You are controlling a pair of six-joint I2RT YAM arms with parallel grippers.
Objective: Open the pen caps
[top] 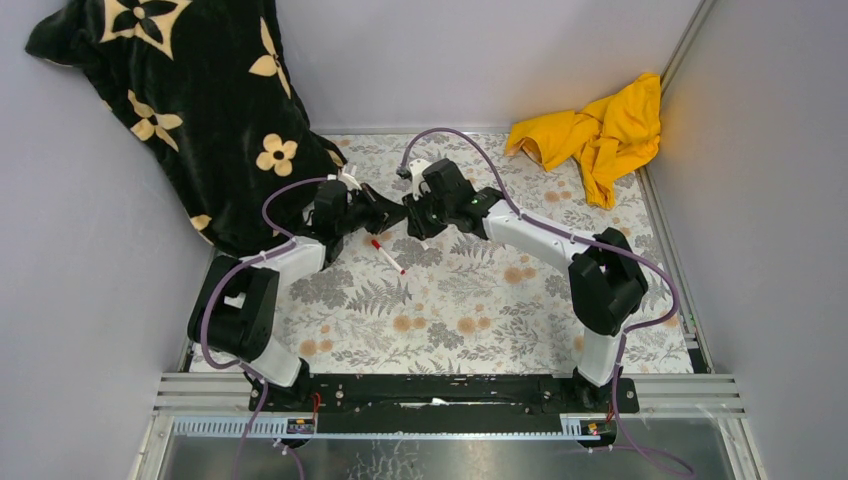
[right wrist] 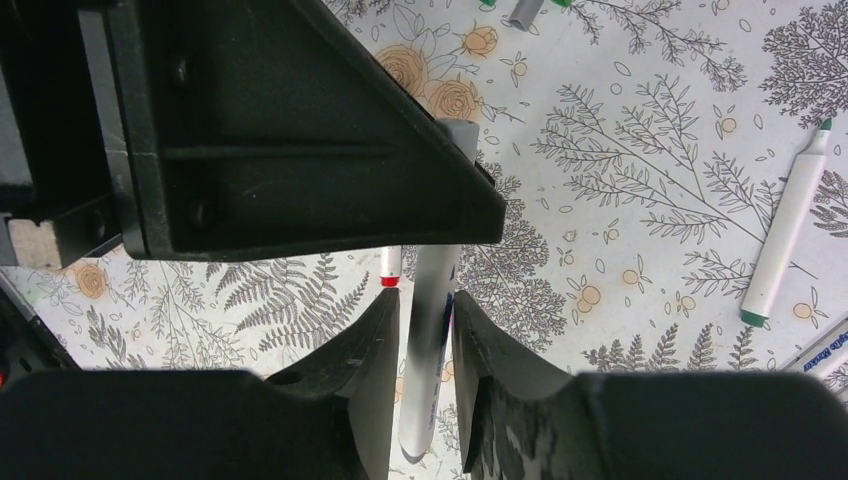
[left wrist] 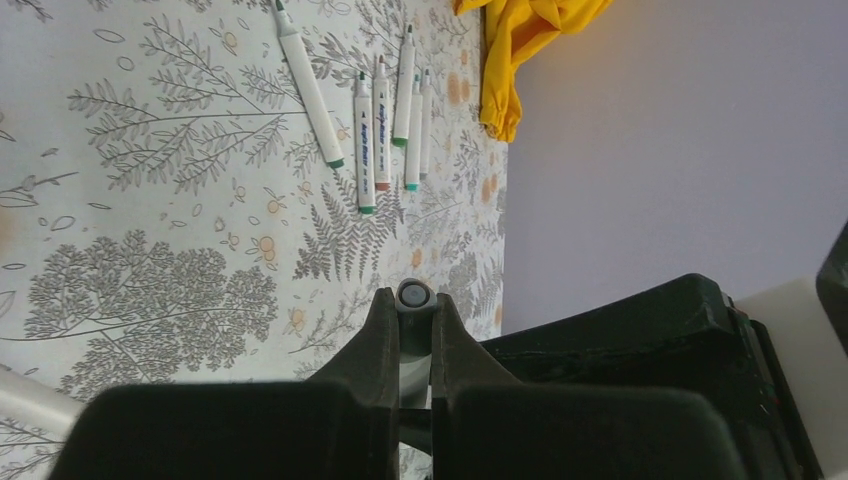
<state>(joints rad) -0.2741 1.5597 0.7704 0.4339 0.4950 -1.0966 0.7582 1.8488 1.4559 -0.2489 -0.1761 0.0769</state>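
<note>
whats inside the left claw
A marker pen is pinched in the shut left claw, its round grey end poking out past the fingertips. Only part of its barrel is covered by the claw's fingers and body.

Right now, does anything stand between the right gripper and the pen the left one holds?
Nothing visible does. The pen lies between the fingers of the right gripper, which stand a little off it, and the left gripper is shut on its far end.

Stood elbows out, forearms angled inward, tips facing each other mid-table. Gripped a pen [left wrist: 414, 295] in left gripper [left wrist: 408, 312]; held right gripper [right wrist: 425, 310] partly open, fingers astride it.
</note>
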